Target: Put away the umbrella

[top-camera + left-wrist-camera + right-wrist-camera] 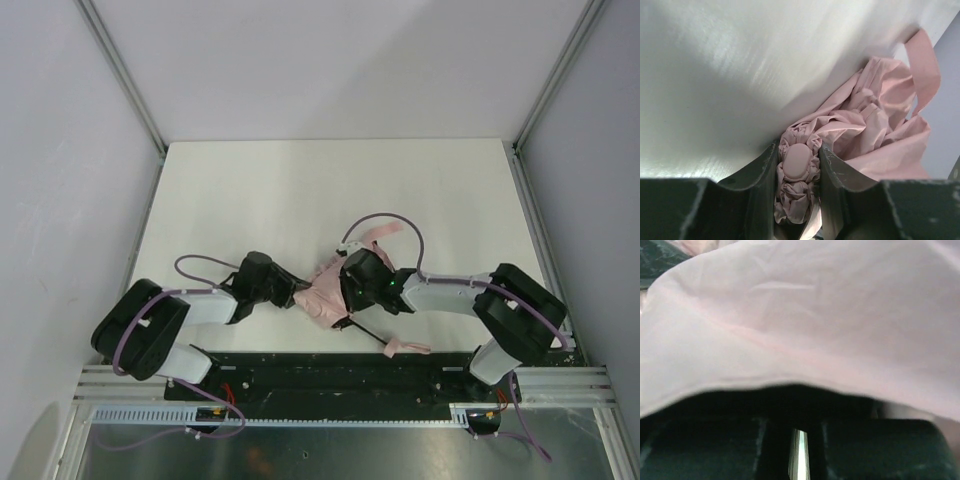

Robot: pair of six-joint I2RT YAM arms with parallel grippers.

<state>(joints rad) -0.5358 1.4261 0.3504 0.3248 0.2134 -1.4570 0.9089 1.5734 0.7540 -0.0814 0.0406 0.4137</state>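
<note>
At the near edge of the table (300, 190), just ahead of the arm bases, lies the small pink handle (405, 348) of the umbrella (322, 298). Its thin black shaft (368, 332) runs up and to the left into the crumpled pale pink fabric, which lies on the table between the two arms. The left gripper (291, 295) reaches in from the left and holds the far tip of the bundle. In its wrist view the two dark fingers (755, 175) stand a moderate way apart, pressed against either side of the gathered fabric, with the rounded pink cap (796, 161) caught between them. The right gripper (348, 285) sits on top of the fabric from the right side, close to the left one but not touching it. Its own camera is mostly covered by pink cloth draped over the fingers. Below the cloth the jaws are drawn nearly together, with only a thin bright slit between them. The cloth hides whether any fabric is pinched there. Beyond both grippers the pink closure strap (372, 237) loops loosely away from the bundle onto the bare white surface.
</note>
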